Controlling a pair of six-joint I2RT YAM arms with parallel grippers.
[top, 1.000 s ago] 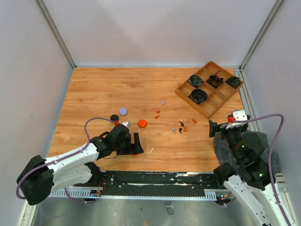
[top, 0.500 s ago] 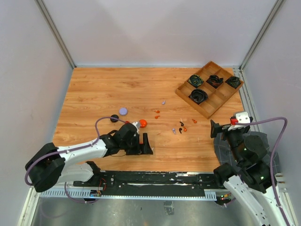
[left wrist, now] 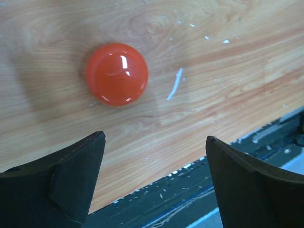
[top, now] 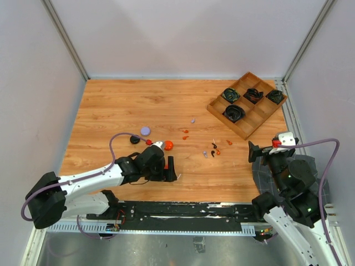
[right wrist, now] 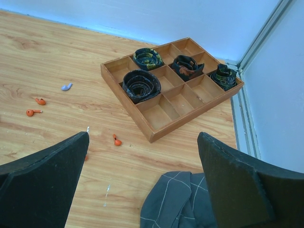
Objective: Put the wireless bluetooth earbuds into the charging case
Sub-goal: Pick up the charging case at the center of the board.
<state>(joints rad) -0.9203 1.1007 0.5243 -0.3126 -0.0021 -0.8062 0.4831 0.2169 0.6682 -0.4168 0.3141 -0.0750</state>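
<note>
A glossy orange-red round charging case (left wrist: pixel 117 74) lies shut on the wood just beyond my left gripper (left wrist: pixel 154 142), whose jaws stand open and empty over the table's front edge. From above, the left gripper (top: pixel 171 168) is just in front of that case (top: pixel 168 145). The wireless bluetooth earbuds lie loose mid-table: orange ones (top: pixel 184 134), a black pair (top: pixel 213 148), a lilac one (top: pixel 192 119). My right gripper (top: pixel 252 151) hangs open and empty at the right, well back from an orange bud (right wrist: pixel 116 140).
A purple disc (top: pixel 145 131) and a black disc (top: pixel 134 139) lie left of the orange case. A wooden divided tray (top: pixel 265 116) holding rolled-up dark patterned cloths sits at the back right. A grey checked cloth (right wrist: pixel 190 199) lies beneath the right gripper.
My left arm has swung right along the front edge, bringing its open gripper in front of the orange case. The right arm shifted slightly right.
</note>
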